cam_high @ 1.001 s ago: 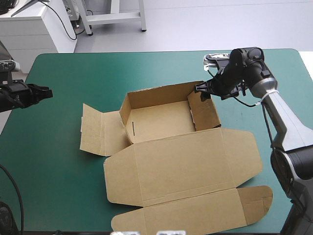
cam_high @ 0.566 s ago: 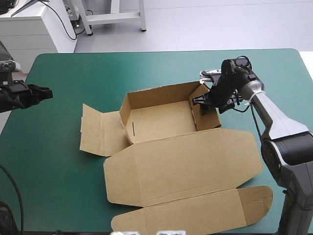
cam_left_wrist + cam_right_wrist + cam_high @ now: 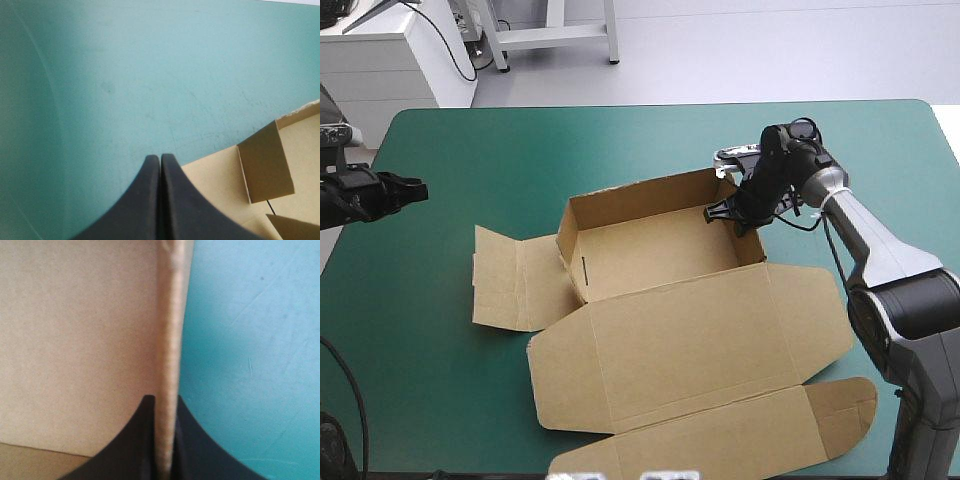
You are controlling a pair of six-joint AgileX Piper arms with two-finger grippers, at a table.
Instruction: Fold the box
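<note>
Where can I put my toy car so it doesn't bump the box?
Best is the bare teal-green cover between the table's far edge and the box. More room at the near left corner, beside the box's side flap. Crowded by the right wall, where the right claw pinches it.

Brown cardboard box (image 3: 260,165): the left wrist view is cutting most off.
Right wall (image 3: 167,340): its edge is hiding the inner faces of the black fingers (image 3: 135,445) of the right gripper (image 3: 162,400).
</note>
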